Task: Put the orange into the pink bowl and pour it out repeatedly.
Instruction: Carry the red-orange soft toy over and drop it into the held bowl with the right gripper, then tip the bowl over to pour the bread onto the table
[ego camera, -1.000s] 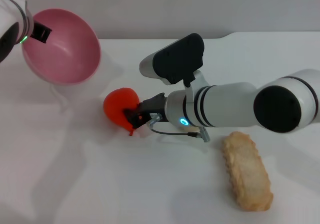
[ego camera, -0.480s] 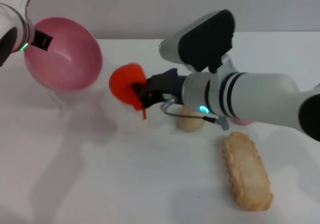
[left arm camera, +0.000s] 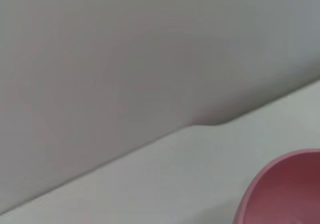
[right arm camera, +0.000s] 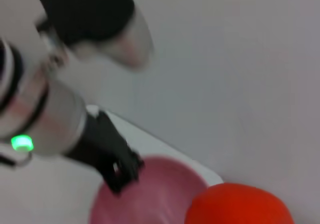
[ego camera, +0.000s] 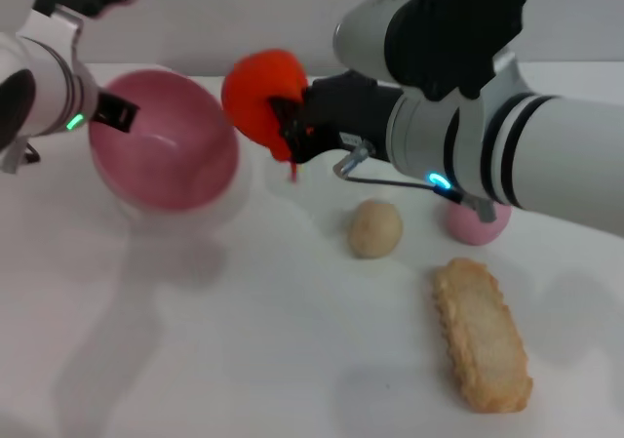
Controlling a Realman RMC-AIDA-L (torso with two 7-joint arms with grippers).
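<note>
My right gripper [ego camera: 291,126] is shut on the orange [ego camera: 258,92], a bright red-orange lumpy fruit, and holds it in the air just right of the pink bowl [ego camera: 166,155]. My left gripper [ego camera: 112,113] grips the bowl by its left rim and holds it tilted, mouth toward the orange, above the table. The bowl is empty. In the right wrist view the orange [right arm camera: 240,204] sits beside the pink bowl [right arm camera: 155,194], with the left arm's dark gripper [right arm camera: 117,166] on the rim. The left wrist view catches only an edge of the pink bowl [left arm camera: 285,189].
On the white table [ego camera: 244,360] lie a small beige ball [ego camera: 375,228], a pink-purple fruit [ego camera: 478,221] partly behind my right arm, and a long beige biscuit-like piece [ego camera: 483,336] at front right. A grey wall stands behind.
My right gripper lifted the orange off the table and carried it up and toward the bowl. The left arm brought the bowl right and lower, closer to the orange.
</note>
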